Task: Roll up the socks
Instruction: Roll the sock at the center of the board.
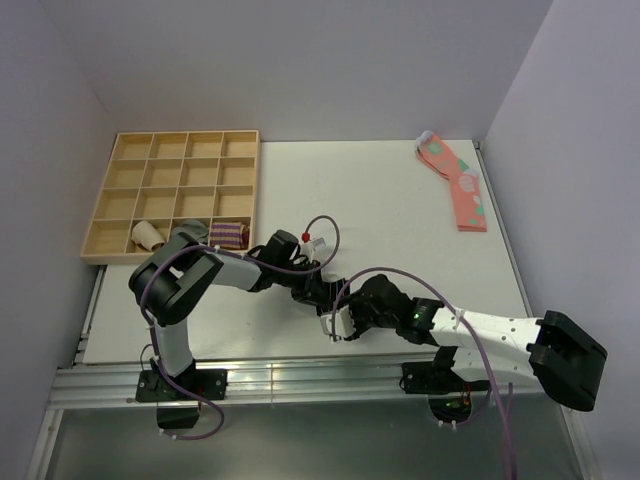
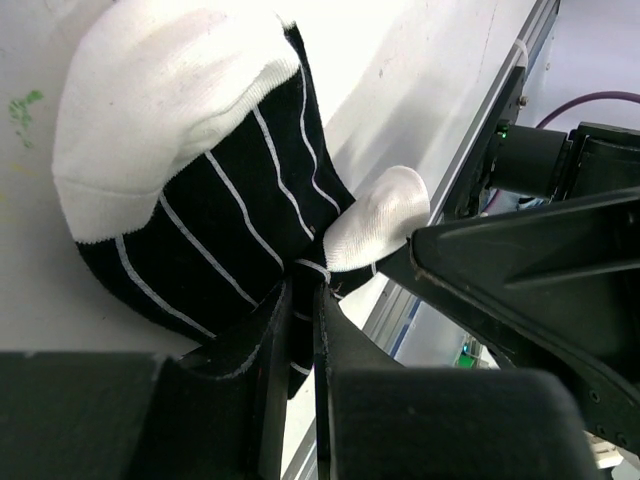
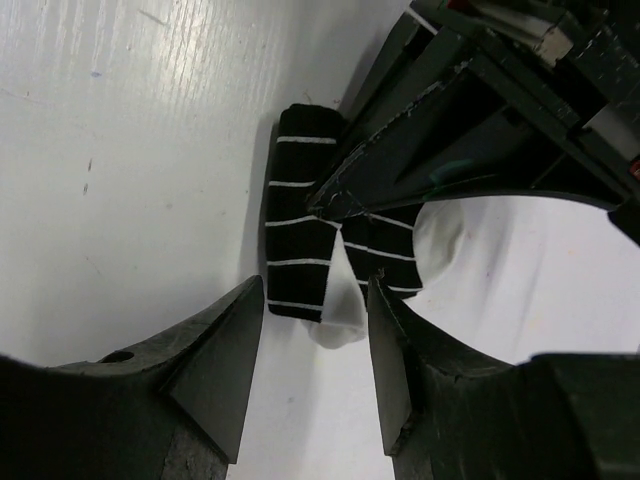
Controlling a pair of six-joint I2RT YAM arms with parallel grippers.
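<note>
Currently your socks (image 2: 210,230) sit near the counter's (image 1: 380,200) near edge, about mid-width, seemingly half-rolled with white ends untucked; left gripper (image 2: 305,300) clamps the black fabric, and right gripper (image 3: 315,300) is spread open around a white end.

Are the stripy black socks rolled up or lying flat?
Rolled up, mostly: the socks form a short, thick bundle, pinched by the left fingers, white ends poking out. How tight, cannot tell.

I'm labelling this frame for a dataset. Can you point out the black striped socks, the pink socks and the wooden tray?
black striped socks (image 2: 220,230), left wrist view, striped black body.
pink socks (image 1: 468,200), top external view, pink middle.
wooden tray (image 1: 165,173), top external view, empty compartment's floor.
</note>
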